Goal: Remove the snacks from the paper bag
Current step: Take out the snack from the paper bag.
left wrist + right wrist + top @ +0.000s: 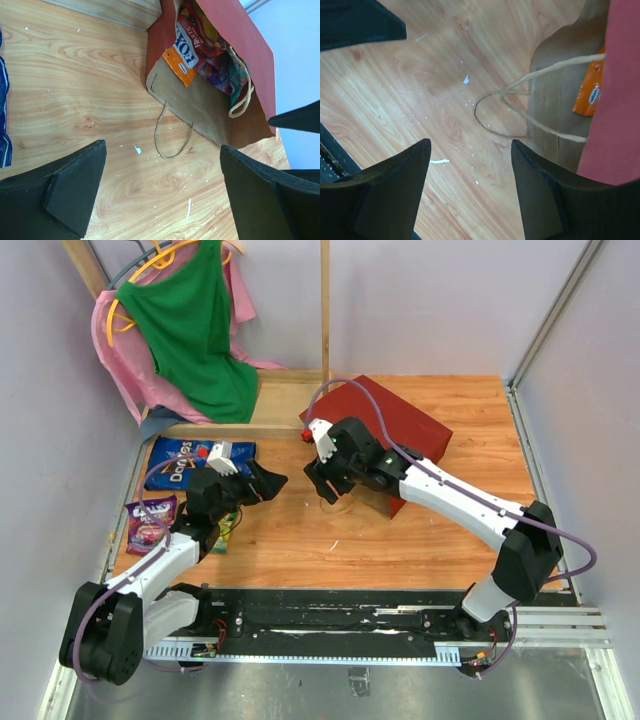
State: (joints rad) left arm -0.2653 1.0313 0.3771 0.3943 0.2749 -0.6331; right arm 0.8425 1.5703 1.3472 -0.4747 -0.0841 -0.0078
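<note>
Red paper bag (pixel 405 425) is laid on its side right of centre, orange packet (pixel 181 64) visible inside. Left gripper (pixel 262 488) jaws wide apart; right gripper (pixel 325 492) jaws apart at bag mouth.

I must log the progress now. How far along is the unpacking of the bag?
Done: the Doritos bag and a purple packet lie on the table, outside the paper bag. In hand: nothing; the left gripper and right gripper are open and empty near its mouth. Left: an orange packet and other colourful packets inside.
</note>
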